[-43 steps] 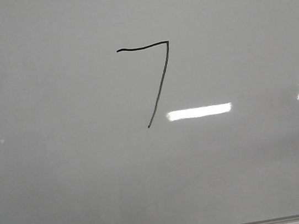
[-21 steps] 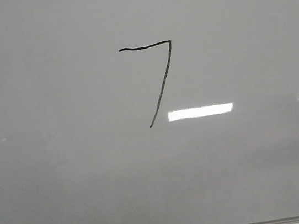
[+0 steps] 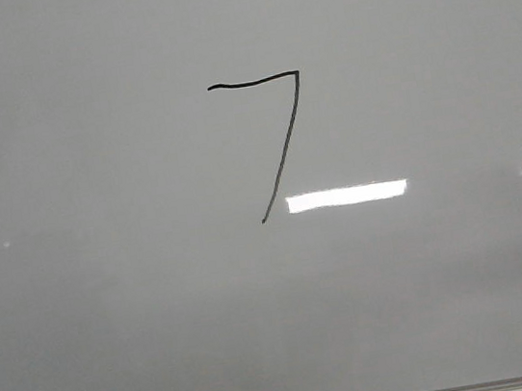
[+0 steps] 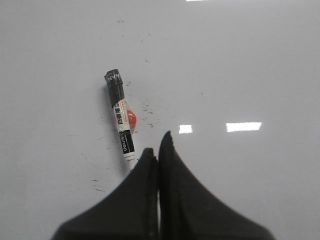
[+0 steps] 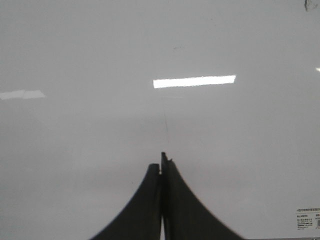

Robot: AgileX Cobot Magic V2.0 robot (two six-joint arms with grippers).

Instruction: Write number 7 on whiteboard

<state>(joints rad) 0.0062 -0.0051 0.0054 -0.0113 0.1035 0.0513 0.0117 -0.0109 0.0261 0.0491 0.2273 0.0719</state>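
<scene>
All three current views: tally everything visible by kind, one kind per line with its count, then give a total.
Whiteboard: 1
Drawn number 7: 1
Marker: 1, lying capped on a pale surface beside the left gripper
Grippers: 2, the left gripper and the right gripper, both with fingers pressed together and empty
Printed label: 1
Round red object: 1
Total: 7

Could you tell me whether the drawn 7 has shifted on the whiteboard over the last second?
No. The number 7 keeps its height above the whiteboard bottom edge strip; a slight rightward drift looks like camera motion.

light: bright rectangular reflections [image 3: 347, 196] | surface: glossy pale grey
</scene>
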